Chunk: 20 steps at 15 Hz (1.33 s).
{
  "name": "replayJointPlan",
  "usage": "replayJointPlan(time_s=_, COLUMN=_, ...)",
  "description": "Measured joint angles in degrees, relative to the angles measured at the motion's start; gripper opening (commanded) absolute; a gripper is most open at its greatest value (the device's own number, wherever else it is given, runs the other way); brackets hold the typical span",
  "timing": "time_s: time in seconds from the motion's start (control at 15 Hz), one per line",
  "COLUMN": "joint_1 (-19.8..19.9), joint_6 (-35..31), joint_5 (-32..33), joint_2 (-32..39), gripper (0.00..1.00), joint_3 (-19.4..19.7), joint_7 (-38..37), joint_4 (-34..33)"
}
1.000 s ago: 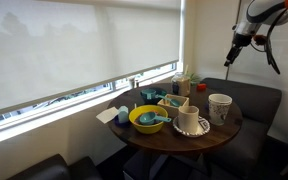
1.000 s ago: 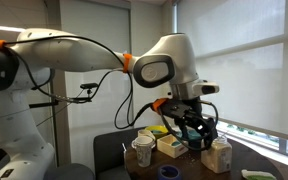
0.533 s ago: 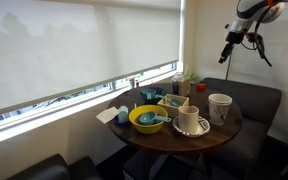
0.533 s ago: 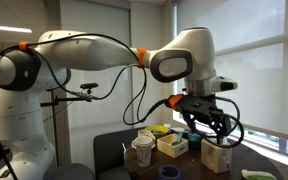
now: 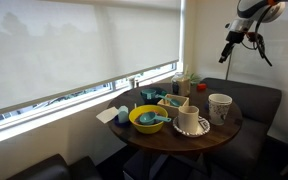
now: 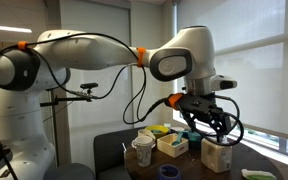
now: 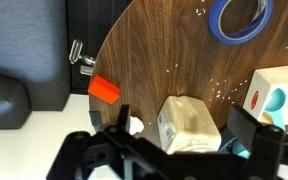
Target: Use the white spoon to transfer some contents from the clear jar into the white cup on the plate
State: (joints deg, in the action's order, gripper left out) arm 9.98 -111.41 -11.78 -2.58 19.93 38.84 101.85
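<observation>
Spoon (image 5: 184, 104), apparently being rested in the yellow bowl, is being overlooked from high above, off to one side, by the gripper (image 5: 228, 55), jaws being held wide apart.

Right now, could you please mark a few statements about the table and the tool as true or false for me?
1. The tool is shut on something at table level. False: it hangs open and empty, high above the table.
2. The white cup sits on the plate. True.
3. The yellow bowl is on the floor. False: it is on the table.
4. A blue tape ring lies on the wood in the wrist view. True.
</observation>
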Motion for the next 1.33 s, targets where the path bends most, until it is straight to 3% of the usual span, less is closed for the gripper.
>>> replayJointPlan(time_s=0.33, joint_1=0.9, joint_6=0.0, joint_5=-3.8, joint_2=5.4, gripper=1.00, joint_3=-0.6, joint_7=4.8, joint_4=-4.8)
replayJointPlan(time_s=0.53, joint_1=2.5, joint_6=1.0, joint_5=-8.9, joint_2=12.7, gripper=1.00, joint_3=-2.7, joint_7=9.7, joint_4=-12.9)
replayJointPlan(time_s=1.0, joint_1=9.8, joint_6=9.5, joint_5=-15.2, joint_2=27.3, gripper=1.00, joint_3=-10.2, joint_7=10.0, joint_4=-32.0)
replayJointPlan(time_s=1.33, joint_1=10.2, joint_6=9.8, joint_5=-15.4, joint_2=28.2, gripper=1.00, joint_3=-10.2, joint_7=10.2, joint_4=-32.9)
